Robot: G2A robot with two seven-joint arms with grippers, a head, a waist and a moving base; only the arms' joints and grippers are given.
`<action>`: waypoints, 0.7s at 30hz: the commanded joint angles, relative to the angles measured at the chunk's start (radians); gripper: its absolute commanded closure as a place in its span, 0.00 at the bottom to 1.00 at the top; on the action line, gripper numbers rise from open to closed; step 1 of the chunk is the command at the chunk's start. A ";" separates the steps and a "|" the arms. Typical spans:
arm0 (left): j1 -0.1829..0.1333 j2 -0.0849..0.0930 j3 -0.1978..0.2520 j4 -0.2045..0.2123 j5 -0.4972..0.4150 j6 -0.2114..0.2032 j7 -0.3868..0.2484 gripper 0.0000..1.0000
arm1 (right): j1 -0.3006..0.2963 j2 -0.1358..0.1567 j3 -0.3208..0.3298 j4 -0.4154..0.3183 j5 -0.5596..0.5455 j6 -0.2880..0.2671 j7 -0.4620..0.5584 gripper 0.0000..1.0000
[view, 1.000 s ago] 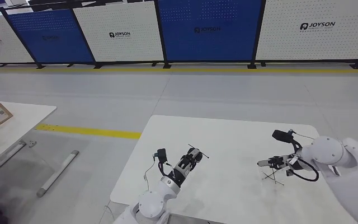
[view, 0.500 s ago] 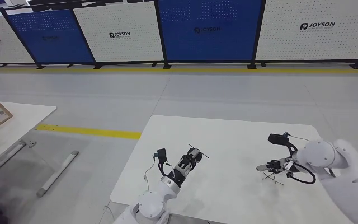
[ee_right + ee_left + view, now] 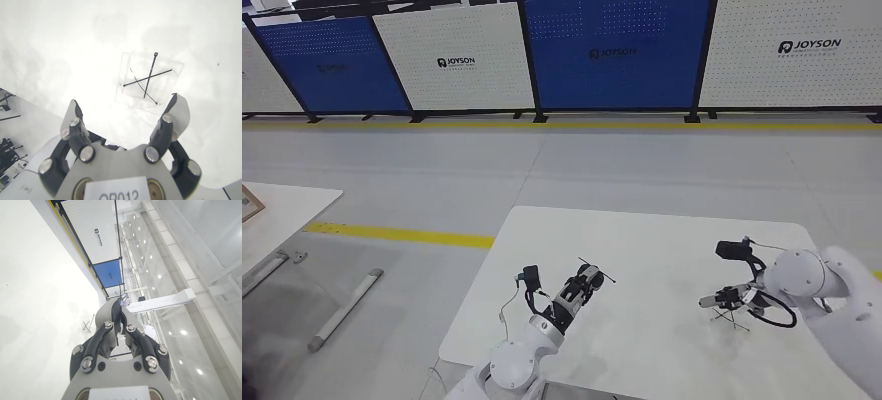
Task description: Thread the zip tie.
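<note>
My left gripper [image 3: 120, 308] is shut on a black zip tie [image 3: 119, 289], whose thin end sticks out past the fingertips. In the top view that gripper [image 3: 589, 277] is near the table's front left, and the held zip tie [image 3: 598, 270] lies crosswise over it. Three more black zip ties [image 3: 149, 78] lie crossed on a clear square plate [image 3: 175, 75] on the white table. My right gripper [image 3: 125, 106] hangs open just above and beside that plate, nothing between its fingers. From above, the right gripper [image 3: 714, 298] is right next to the crossed ties [image 3: 730, 318].
The white table [image 3: 642, 250] is bare between the two arms. Its right edge [image 3: 37, 106] runs close by the right gripper. Blue and white panel walls [image 3: 612, 55] stand far behind, across the floor.
The right arm has come down a little, bringing its open gripper closer to the crossed ties. The left arm has kept still.
</note>
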 commanded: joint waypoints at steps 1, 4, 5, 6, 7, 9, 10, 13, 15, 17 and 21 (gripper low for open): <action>0.000 0.000 0.000 0.000 0.000 0.000 0.000 1.00 | 0.009 -0.005 -0.009 0.007 -0.003 -0.003 0.002 0.00; 0.000 0.000 0.000 0.000 0.000 0.000 0.000 1.00 | 0.024 -0.015 -0.022 0.020 -0.004 -0.001 0.006 0.00; 0.000 0.000 0.000 0.000 0.000 0.000 0.000 1.00 | 0.029 -0.017 -0.025 0.027 -0.003 0.005 0.008 0.00; 0.000 0.000 0.000 0.000 0.000 0.000 0.000 1.00 | 0.034 -0.020 -0.027 0.034 -0.004 0.013 0.010 0.00; 0.000 0.000 0.000 0.000 0.000 0.000 0.000 1.00 | 0.039 -0.023 -0.031 0.038 -0.005 0.017 0.011 0.12; 0.000 0.000 0.000 0.000 0.000 0.000 0.000 1.00 | 0.048 -0.029 -0.041 0.058 -0.004 0.021 0.019 0.18; 0.000 0.000 0.000 0.000 0.000 0.000 0.000 1.00 | 0.052 -0.031 -0.045 0.068 -0.001 0.024 0.019 0.16; 0.000 0.000 0.000 0.000 0.000 0.000 0.000 1.00 | 0.063 -0.041 -0.059 0.102 0.013 0.020 0.019 0.29; 0.000 0.000 0.000 0.000 0.000 0.000 0.000 1.00 | 0.071 -0.048 -0.066 0.121 0.016 0.020 0.019 0.52; 0.000 0.000 0.000 0.000 0.000 0.000 0.000 1.00 | 0.078 -0.054 -0.075 0.138 0.017 0.021 0.019 0.52; 0.000 0.000 0.000 0.000 0.000 0.000 0.000 1.00 | 0.089 -0.062 -0.081 0.161 0.012 0.037 0.018 0.53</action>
